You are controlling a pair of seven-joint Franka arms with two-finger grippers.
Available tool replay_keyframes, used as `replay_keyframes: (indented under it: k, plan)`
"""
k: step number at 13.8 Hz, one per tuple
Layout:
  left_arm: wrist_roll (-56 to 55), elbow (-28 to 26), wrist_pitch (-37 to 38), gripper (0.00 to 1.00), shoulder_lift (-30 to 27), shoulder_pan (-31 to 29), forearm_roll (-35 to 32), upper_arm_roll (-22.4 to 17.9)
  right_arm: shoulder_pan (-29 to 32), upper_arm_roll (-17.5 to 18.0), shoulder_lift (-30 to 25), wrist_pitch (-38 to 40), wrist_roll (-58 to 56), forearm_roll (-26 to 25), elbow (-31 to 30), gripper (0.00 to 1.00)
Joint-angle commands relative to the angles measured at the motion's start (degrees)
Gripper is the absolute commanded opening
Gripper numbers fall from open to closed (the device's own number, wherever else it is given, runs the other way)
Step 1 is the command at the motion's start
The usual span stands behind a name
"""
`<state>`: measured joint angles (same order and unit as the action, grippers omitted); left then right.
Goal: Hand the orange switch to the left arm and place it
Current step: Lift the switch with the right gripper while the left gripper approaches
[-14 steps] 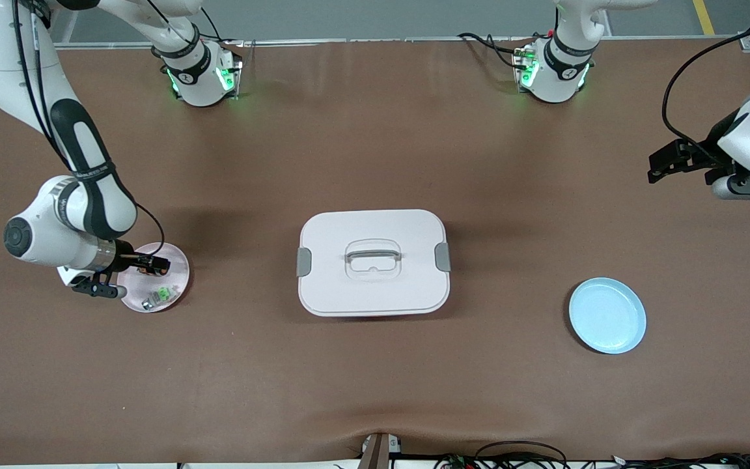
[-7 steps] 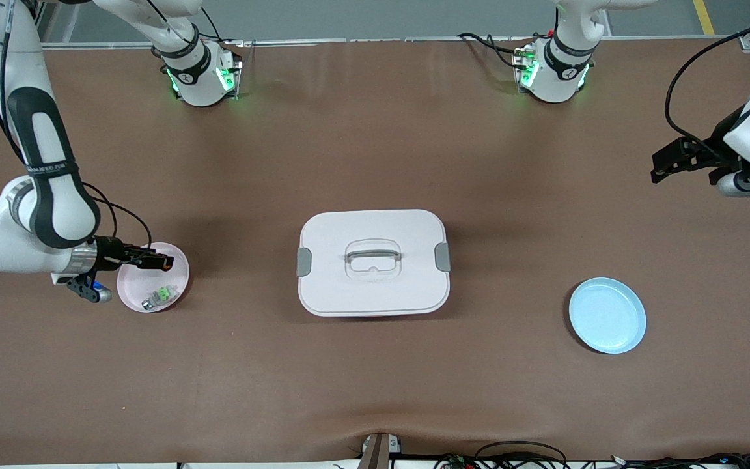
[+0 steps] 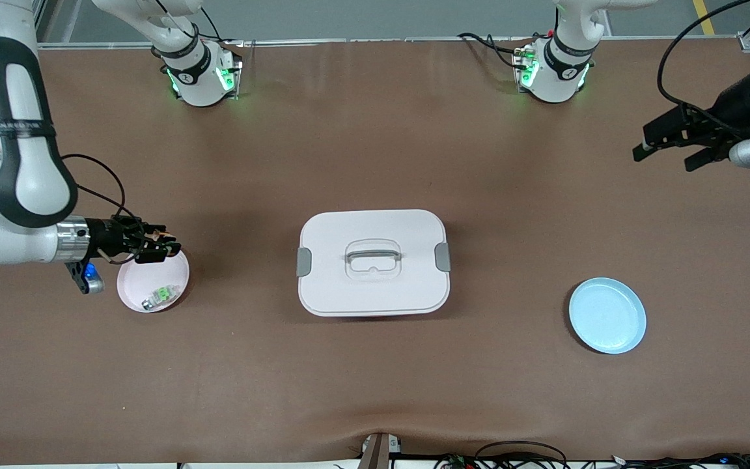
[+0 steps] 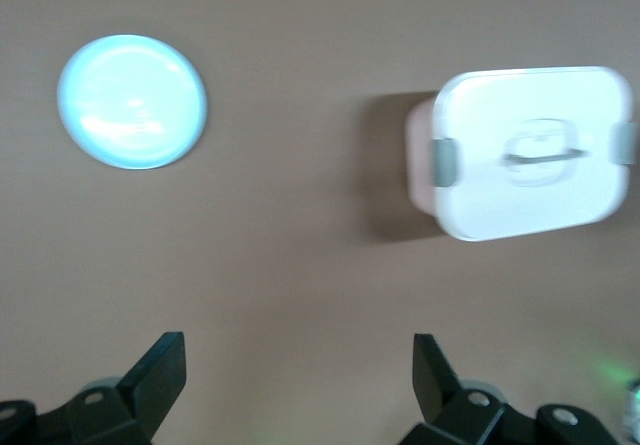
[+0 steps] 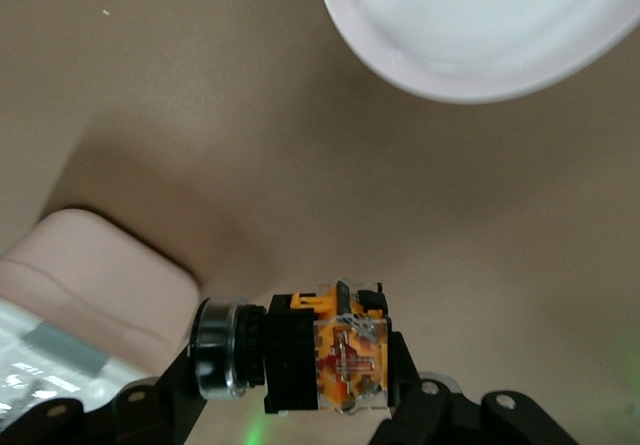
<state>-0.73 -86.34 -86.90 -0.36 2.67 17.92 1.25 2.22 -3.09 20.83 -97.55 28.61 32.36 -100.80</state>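
The orange switch (image 5: pixel 320 350), with a black body, silver ring and orange block, is clamped between the fingers of my right gripper (image 5: pixel 300 390). In the front view that right gripper (image 3: pixel 165 248) hangs over the rim of the pink plate (image 3: pixel 137 281) at the right arm's end of the table, with the switch (image 3: pixel 155 242) in it. The white box (image 3: pixel 372 262) with grey latches sits mid-table. My left gripper (image 3: pixel 665 156) hovers open and holds nothing over bare table at the left arm's end. In the left wrist view its jaws (image 4: pixel 297 355) stand wide apart.
A green-and-silver small switch (image 3: pixel 159 297) lies in the pink plate (image 5: pixel 470 25). A blue plate (image 3: pixel 607 315) sits toward the left arm's end, nearer the front camera than the box. The left wrist view shows the blue plate (image 4: pixel 132 100) and the box (image 4: pixel 530 155).
My right gripper has risen off the pink plate with the orange switch, and its arm has swung outward. The left gripper has shifted a little toward the bases' side.
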Motion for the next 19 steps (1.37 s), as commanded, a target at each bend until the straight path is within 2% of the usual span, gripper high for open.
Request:
replay_keyframes:
  k: [1,5,8,14,19]
  plan:
    - [-0.7,1.3,1.5,1.0,0.5,-0.5,8.8,-0.3,-3.3,0.0,-0.6,3.9,13.0,1.5,4.3,0.0]
    - [-2.1,1.1,1.3,1.0,3.9,0.2,25.5,0.0,-8.8,0.5,-3.7,4.0,29.6,8.1,4.8,0.0]
    - [-8.4,1.1,-1.5,1.0,6.9,1.7,31.6,1.9,-14.5,0.5,-4.4,3.8,44.1,8.9,9.8,0.0]
    - [-12.7,0.6,-15.0,1.0,8.1,9.8,33.6,3.0,-21.6,0.5,-3.5,3.1,65.5,11.9,19.8,0.0]
    - [-20.1,-0.1,-22.4,1.0,9.4,16.0,33.3,2.9,-28.4,0.4,-2.6,-4.7,74.8,11.8,21.8,0.0]
